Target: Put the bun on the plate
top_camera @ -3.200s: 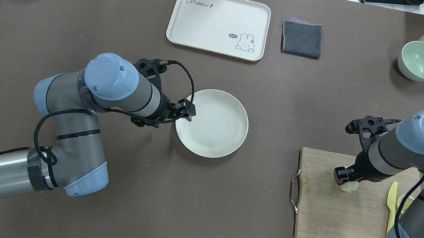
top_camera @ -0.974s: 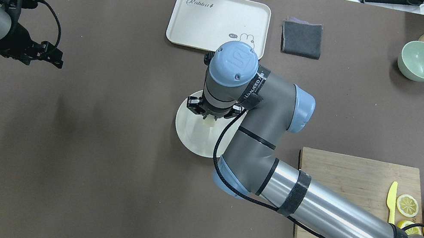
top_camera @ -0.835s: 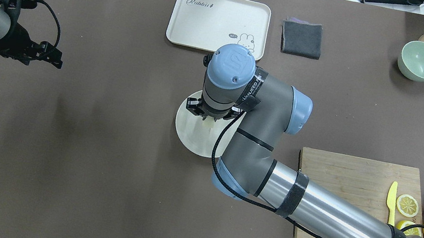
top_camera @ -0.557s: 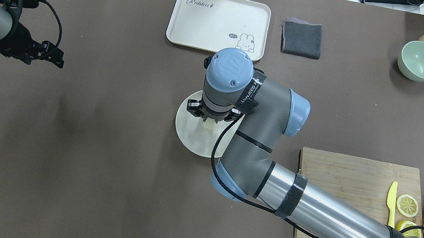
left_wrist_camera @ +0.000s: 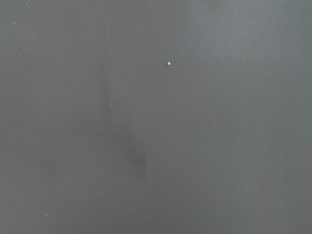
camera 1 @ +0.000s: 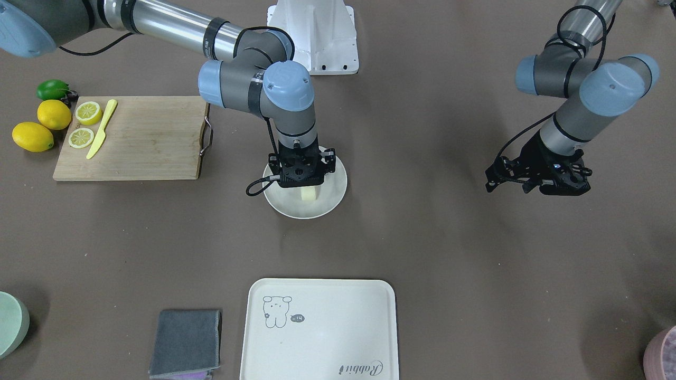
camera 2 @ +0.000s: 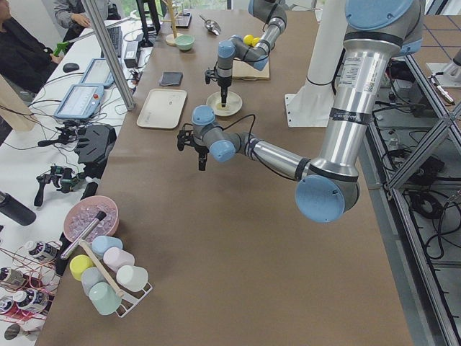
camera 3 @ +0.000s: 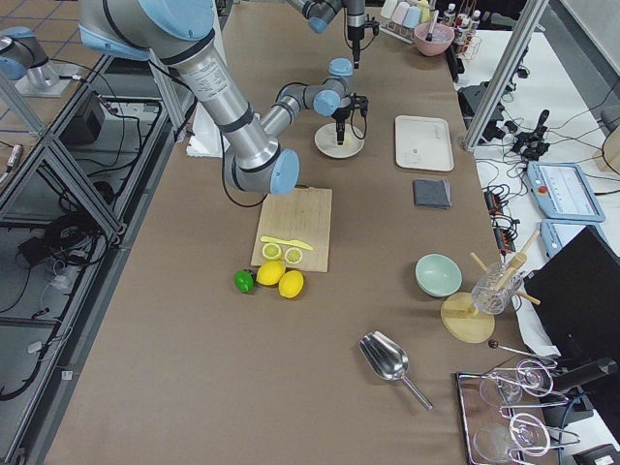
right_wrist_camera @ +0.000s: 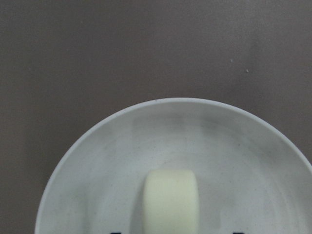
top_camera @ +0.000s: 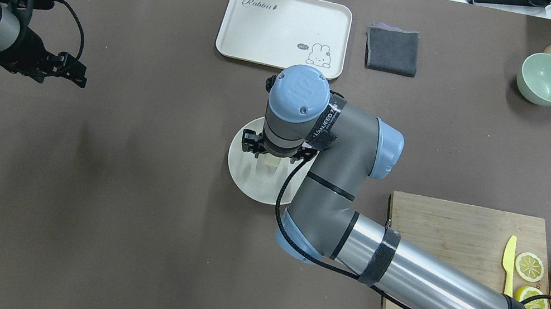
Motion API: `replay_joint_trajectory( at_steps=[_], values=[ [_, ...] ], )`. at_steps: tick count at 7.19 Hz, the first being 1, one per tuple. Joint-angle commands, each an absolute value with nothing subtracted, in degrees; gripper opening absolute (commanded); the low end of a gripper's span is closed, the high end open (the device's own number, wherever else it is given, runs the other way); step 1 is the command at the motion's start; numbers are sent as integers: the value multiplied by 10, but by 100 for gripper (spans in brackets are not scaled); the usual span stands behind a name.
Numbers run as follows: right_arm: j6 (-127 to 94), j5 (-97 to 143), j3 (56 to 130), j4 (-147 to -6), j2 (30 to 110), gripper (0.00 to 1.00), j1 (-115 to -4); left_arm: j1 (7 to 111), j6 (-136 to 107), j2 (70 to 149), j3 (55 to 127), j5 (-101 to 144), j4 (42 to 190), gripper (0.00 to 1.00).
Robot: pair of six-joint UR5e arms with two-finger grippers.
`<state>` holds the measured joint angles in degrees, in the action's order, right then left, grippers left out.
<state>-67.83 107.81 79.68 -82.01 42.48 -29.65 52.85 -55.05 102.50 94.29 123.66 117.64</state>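
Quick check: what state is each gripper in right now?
Left gripper: open, holding nothing.
Right gripper: open above the plate; the bun lies free on it, not gripped.

"Rabbit" in script on cream tray; "UR" logo on right arm joint cap.

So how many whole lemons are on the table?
2. One lemon and a second lemon lie side by side on the table, just off the end of the board, next to a green lime. None seem hidden.
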Motion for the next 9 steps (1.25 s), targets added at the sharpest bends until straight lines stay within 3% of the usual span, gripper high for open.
replay_joint_trajectory(
  at_steps=[1, 3, 4, 7, 9],
  values=[
    [-668, 1135, 877, -864, 472, 100, -342, 563, -540, 1022, 941, 1266, 1173, 97],
    [-538, 1188, 1032, -933, 614, 100, -442, 635, -392, 988, 943, 1288, 1134, 97],
    [-427, 1219, 1045, -945, 668, 100, -503, 675, -298, 983, 942, 1293, 1090, 97],
    [-72, 1256, 1042, -947, 825, 100, -687, 832, 41, 934, 933, 1313, 950, 97],
    [84, 1283, 971, -942, 848, 100, -781, 846, 57, 868, 941, 1316, 957, 97]
  ],
)
